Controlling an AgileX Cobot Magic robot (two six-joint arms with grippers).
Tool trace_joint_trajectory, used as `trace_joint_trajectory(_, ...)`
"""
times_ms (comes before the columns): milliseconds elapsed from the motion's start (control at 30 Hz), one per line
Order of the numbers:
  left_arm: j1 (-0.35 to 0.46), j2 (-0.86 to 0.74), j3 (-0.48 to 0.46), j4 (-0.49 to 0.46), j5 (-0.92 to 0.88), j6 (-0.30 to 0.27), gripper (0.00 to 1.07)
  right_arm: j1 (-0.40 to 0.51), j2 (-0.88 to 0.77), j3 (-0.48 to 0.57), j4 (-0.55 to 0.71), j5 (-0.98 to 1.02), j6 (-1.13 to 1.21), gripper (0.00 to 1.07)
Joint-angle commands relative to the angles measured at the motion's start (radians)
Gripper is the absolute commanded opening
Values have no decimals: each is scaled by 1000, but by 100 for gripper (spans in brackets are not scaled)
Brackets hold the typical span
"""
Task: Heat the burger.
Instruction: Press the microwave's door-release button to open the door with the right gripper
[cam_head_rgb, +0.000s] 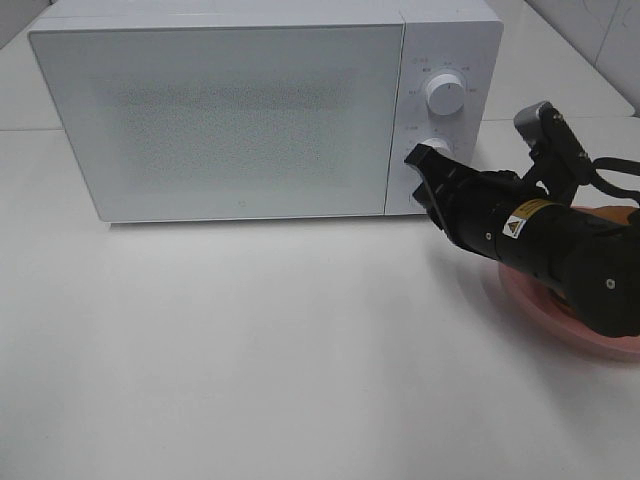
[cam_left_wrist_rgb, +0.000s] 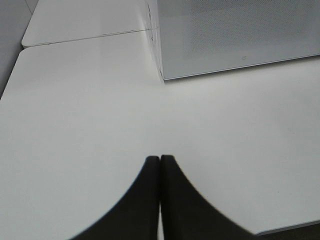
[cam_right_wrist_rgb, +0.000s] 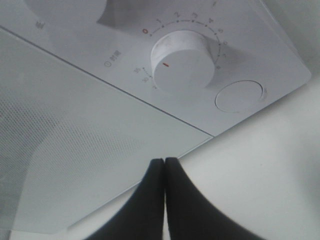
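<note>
The white microwave (cam_head_rgb: 215, 110) stands at the back of the table with its door shut. My right gripper (cam_head_rgb: 425, 172) is shut with nothing in it. It hovers just in front of the lower knob (cam_head_rgb: 440, 146) at the control panel's bottom. In the right wrist view the gripper (cam_right_wrist_rgb: 164, 161) has its fingertips pressed together, pointing at the door's edge below the timer knob (cam_right_wrist_rgb: 182, 60) and the round button (cam_right_wrist_rgb: 239, 96). My right arm hides nearly all of the burger; only a brown sliver (cam_head_rgb: 622, 217) shows over the pink plate (cam_head_rgb: 530, 300). My left gripper (cam_left_wrist_rgb: 159, 159) is shut and empty above bare table.
An upper knob (cam_head_rgb: 445, 93) sits above the lower one on the panel. The microwave's front left corner (cam_left_wrist_rgb: 162, 75) shows in the left wrist view. The white table (cam_head_rgb: 250, 350) stretches in front of the microwave, and its edge (cam_left_wrist_rgb: 290, 227) lies close to my left gripper.
</note>
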Motion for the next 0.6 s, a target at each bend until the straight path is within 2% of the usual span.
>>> trace_joint_trajectory(33,-6,-23,2,-4,0,-5,0,0,-1,-5,-10,-23,156,0)
trace_joint_trajectory(233,-6,-23,2,-4,0,-5,0,5,-1,-5,-10,-23,393,0)
trace_joint_trajectory(433,-6,-23,2,-4,0,-5,0,6,6,-13,-2,-19,503,0)
trace_joint_trajectory(600,-6,-23,2,-4,0,-5,0,6,57,-66,-2,-20,611,0)
